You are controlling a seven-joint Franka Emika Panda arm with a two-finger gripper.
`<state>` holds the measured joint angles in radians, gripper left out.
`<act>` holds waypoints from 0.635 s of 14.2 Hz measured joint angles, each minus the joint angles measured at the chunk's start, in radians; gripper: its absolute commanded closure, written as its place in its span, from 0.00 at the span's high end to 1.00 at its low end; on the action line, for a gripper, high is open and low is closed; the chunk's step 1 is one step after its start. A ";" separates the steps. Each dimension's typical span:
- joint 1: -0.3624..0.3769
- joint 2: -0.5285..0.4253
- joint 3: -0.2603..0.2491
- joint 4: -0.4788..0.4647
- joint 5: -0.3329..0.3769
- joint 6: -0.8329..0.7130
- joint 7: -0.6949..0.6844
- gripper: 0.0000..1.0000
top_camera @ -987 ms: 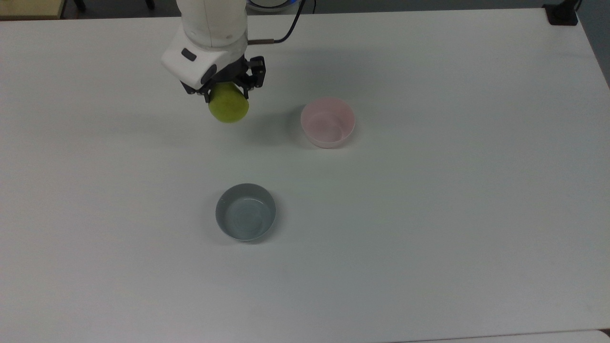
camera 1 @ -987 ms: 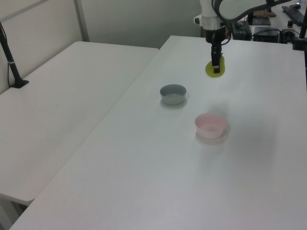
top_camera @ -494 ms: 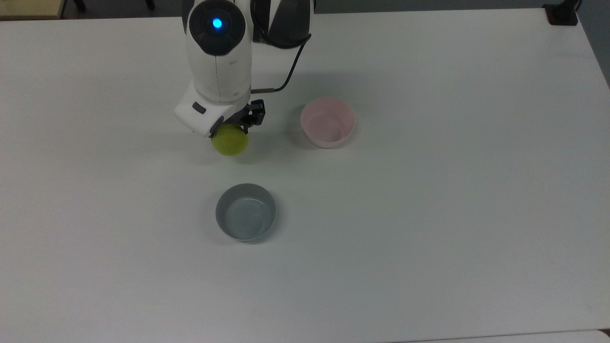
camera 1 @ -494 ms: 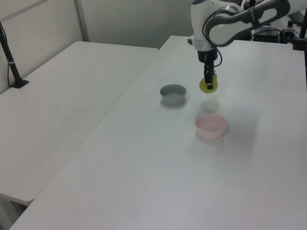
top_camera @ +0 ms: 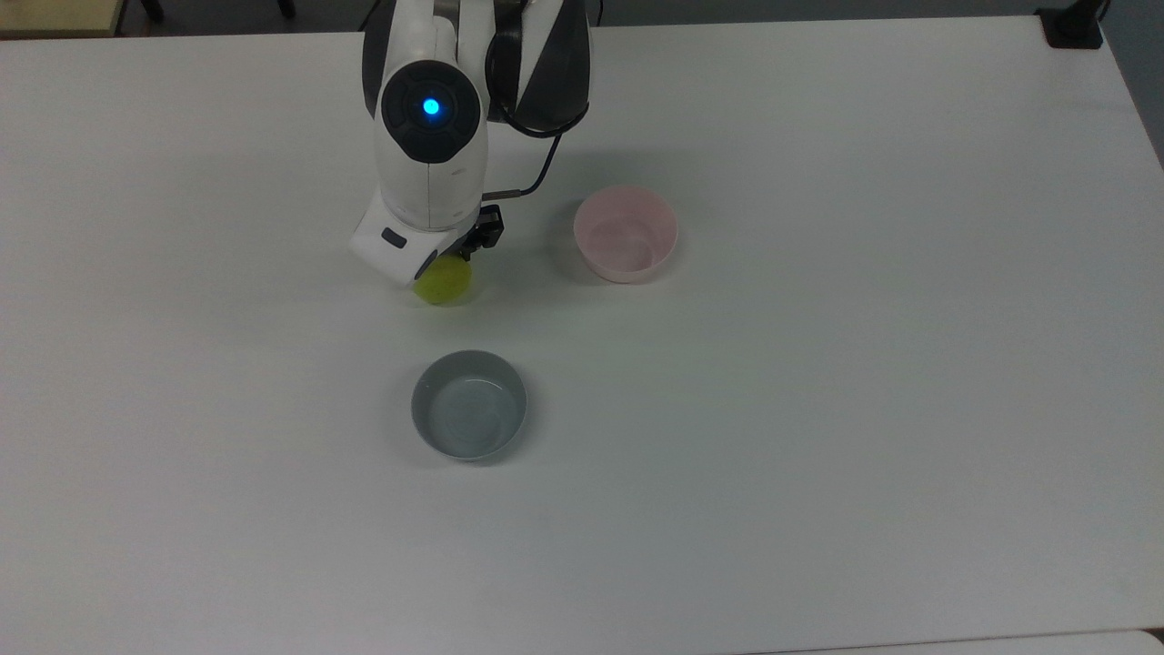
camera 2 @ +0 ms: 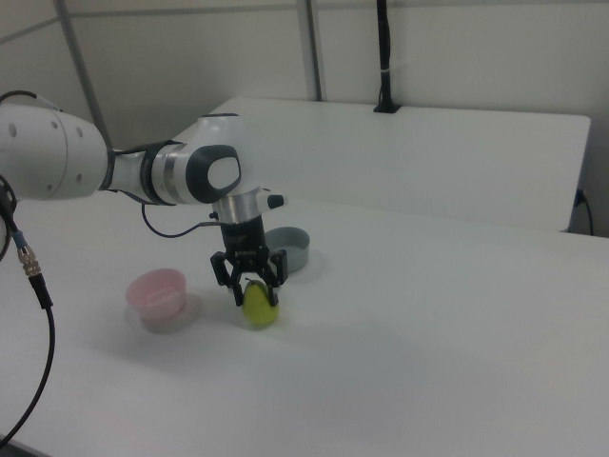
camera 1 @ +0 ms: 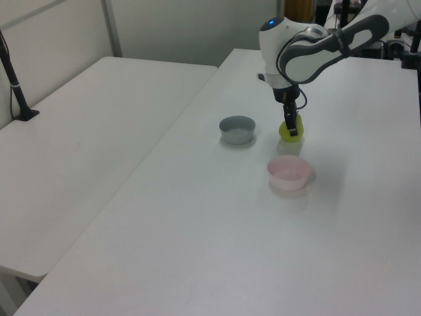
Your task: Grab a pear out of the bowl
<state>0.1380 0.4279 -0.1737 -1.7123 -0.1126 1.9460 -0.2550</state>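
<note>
The yellow-green pear (top_camera: pixel 446 286) is held low over the white table, between the two bowls and left of the pink bowl (top_camera: pixel 627 269) in the top view. My gripper (camera 2: pixel 256 291) points straight down and is shut on the pear (camera 2: pixel 259 308), a finger on each side of its upper part. Whether the pear (camera 1: pixel 291 130) rests on the table or hangs just above it, I cannot tell. The pink bowl (camera 2: pixel 158 286) is empty and stands apart from the pear. In the top view my arm covers most of the gripper (top_camera: pixel 447 269).
An empty grey-blue bowl (top_camera: pixel 468 405) stands nearer the table's front in the top view, a short way from the pear. A second white table (camera 1: pixel 79 158) adjoins on the left view's left. A black post (camera 2: pixel 384 57) stands at the back.
My gripper has carried the pear toward the front of the top view and down, from high over the table to just at its surface between the bowls.
</note>
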 measured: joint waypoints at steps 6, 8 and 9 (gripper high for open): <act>0.000 -0.005 -0.001 0.004 -0.001 0.002 -0.002 1.00; 0.000 -0.032 -0.004 0.014 -0.001 0.005 0.014 1.00; 0.000 -0.054 -0.006 0.018 -0.001 0.005 0.020 1.00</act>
<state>0.1377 0.3743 -0.1801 -1.6942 -0.1132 1.9511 -0.2350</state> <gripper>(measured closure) 0.000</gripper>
